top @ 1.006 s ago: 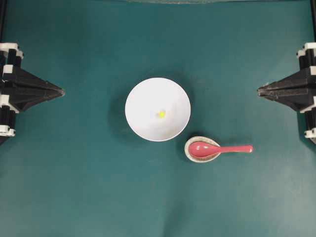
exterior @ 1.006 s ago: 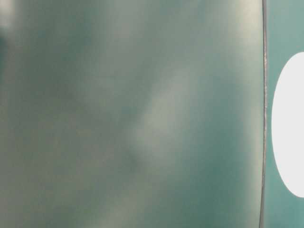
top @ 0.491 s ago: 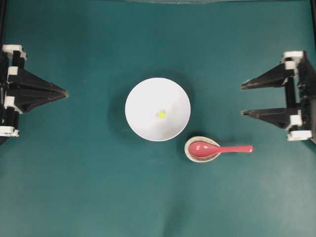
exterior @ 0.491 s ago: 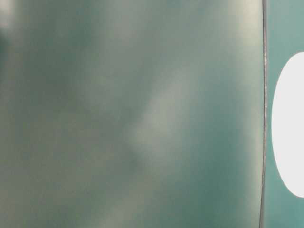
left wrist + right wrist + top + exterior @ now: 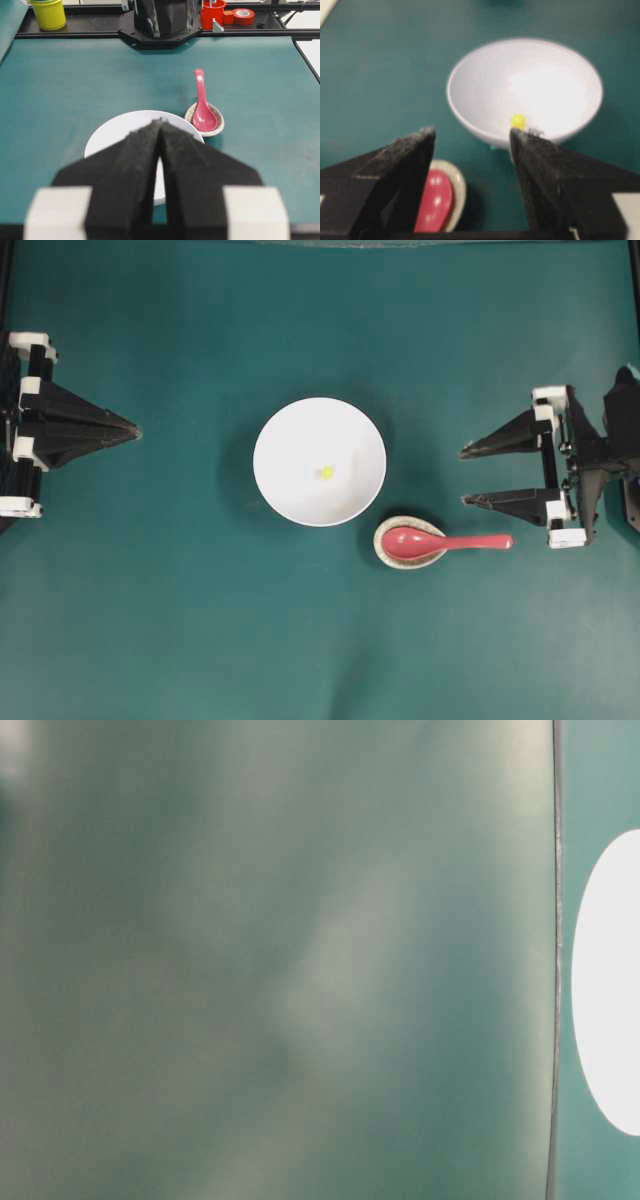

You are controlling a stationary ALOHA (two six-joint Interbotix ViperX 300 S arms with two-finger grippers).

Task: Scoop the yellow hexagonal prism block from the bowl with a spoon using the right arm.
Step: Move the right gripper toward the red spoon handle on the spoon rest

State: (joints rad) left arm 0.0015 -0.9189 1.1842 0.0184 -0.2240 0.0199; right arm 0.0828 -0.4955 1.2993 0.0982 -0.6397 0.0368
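A white bowl [image 5: 319,461] sits mid-table with a tiny yellow hexagonal prism block [image 5: 327,472] inside it. The same bowl [image 5: 524,90] and block [image 5: 518,120] show in the right wrist view. A pink-red spoon [image 5: 445,541] lies right of the bowl, its scoop resting in a speckled spoon rest [image 5: 410,542] and its handle pointing right. My right gripper [image 5: 466,476] stands open and empty, above the handle's far end. At the far left, my left gripper [image 5: 134,430] is shut, holding nothing. In the left wrist view the spoon [image 5: 201,102] lies beyond the bowl [image 5: 120,131].
At the table's far end in the left wrist view stand a yellow cup [image 5: 48,13], a red cup [image 5: 212,13] and a roll of red tape [image 5: 243,16]. The table-level view is blurred, showing only a white oval of the bowl [image 5: 607,982] at its right edge.
My right gripper went from shut to wide open and has moved leftward toward the spoon's handle. The left gripper shifted slightly. Bowl, block and spoon stayed put.
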